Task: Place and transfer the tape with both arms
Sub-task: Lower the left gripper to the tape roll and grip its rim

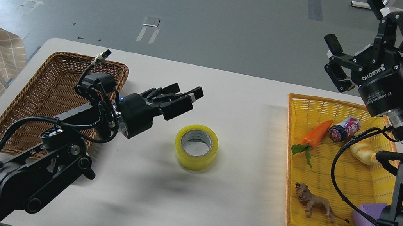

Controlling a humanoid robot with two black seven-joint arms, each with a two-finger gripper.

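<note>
The tape (196, 146), a wide yellow roll with a pale core, lies flat in the middle of the white table (210, 216). My left gripper (189, 98) is well above the table, just up and left of the tape and pointing right toward it. It is seen side-on, its fingers are wide open, and it holds nothing. My right gripper (353, 23) is open and empty, raised high above the far edge of the yellow basket (288, 168).
A brown wicker basket (29, 104) stands at the left, behind my left arm. The yellow basket holds a toy carrot (316, 132), a small can (343, 128), a croissant toy (362, 153), a lion figure (313, 202) and a purple block (367, 221).
</note>
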